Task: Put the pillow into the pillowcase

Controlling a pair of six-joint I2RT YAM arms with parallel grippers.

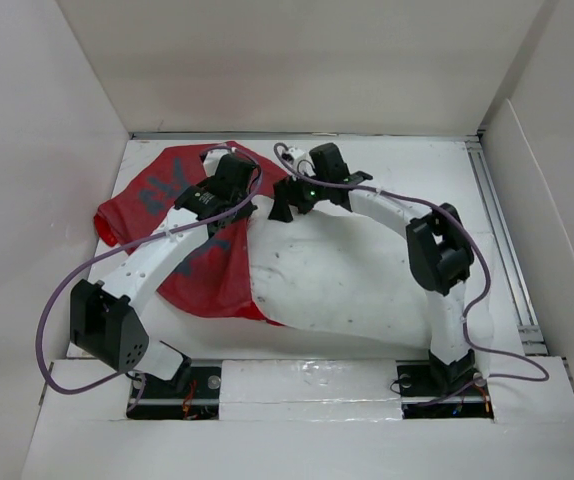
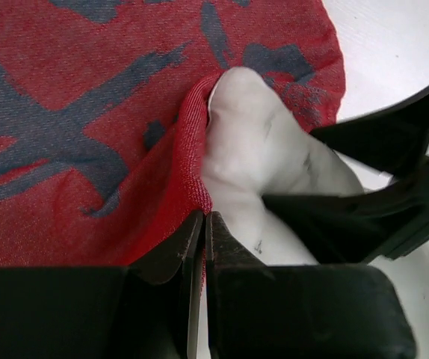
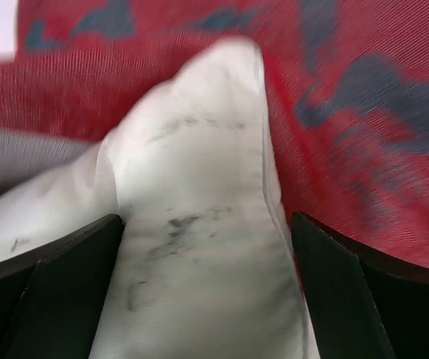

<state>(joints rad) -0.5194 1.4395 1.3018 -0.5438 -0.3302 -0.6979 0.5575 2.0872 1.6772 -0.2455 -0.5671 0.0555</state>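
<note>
1. Red pillowcase (image 2: 87, 112) cloth sits pinched at its hem between the nearly closed jaws of my left gripper (image 2: 202, 228).
2. White pillow (image 3: 199, 172) corner fills my right gripper (image 3: 207, 232), both fingers open around it.
3. Pillow tip pokes into the case's mouth just ahead of both grippers; its bulk lies behind them on the table (image 1: 397, 170).

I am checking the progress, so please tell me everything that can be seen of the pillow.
The pillow is large, plump and white, of soft cloth with small dark specks and grey smudges. It lies flat in the middle of the table, almost all of it outside the pillowcase. Its left end meets the red cloth, and its far left corner lies against the case's hem. The right gripper is open around that corner; the left gripper holds the hem beside it.
</note>
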